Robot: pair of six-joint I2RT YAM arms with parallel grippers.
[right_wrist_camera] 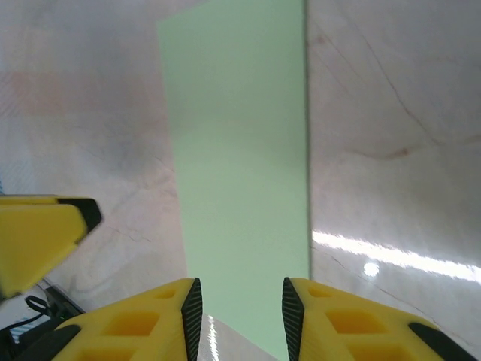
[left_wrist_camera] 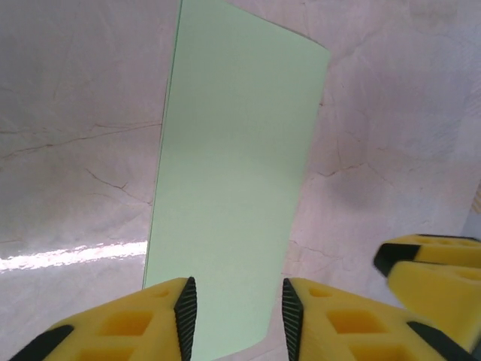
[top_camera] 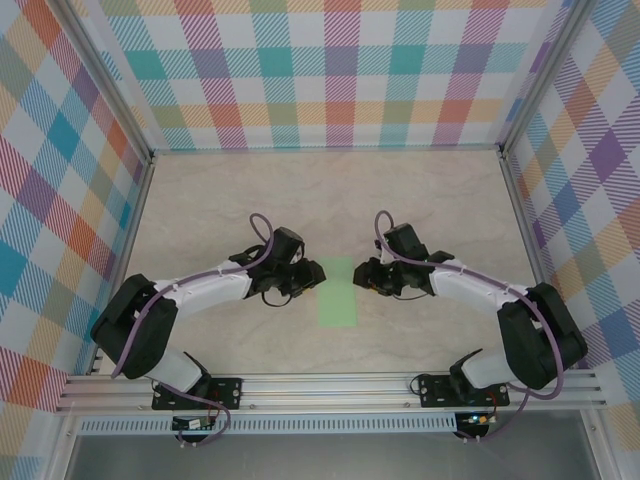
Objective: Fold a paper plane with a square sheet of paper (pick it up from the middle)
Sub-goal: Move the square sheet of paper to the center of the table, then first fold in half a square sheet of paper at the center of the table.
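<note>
The square sheet of paper (top_camera: 337, 291) is pale green and lies flat on the table as a long narrow rectangle, between my two grippers. In the left wrist view the paper (left_wrist_camera: 233, 180) runs away from my left gripper (left_wrist_camera: 234, 316), whose jaws stand apart above its near end with nothing between them. In the right wrist view the paper (right_wrist_camera: 240, 165) lies the same way under my right gripper (right_wrist_camera: 240, 316), also open and holding nothing. From above, the left gripper (top_camera: 303, 279) and right gripper (top_camera: 366, 277) face each other across the strip. The paper plane is out of view.
The table (top_camera: 330, 200) is pale marble-patterned, walled by checked panels on the left, right and back. The other arm's yellow fingers (left_wrist_camera: 432, 263) show at the right of the left wrist view, and yellow fingers (right_wrist_camera: 41, 233) at the left of the right wrist view.
</note>
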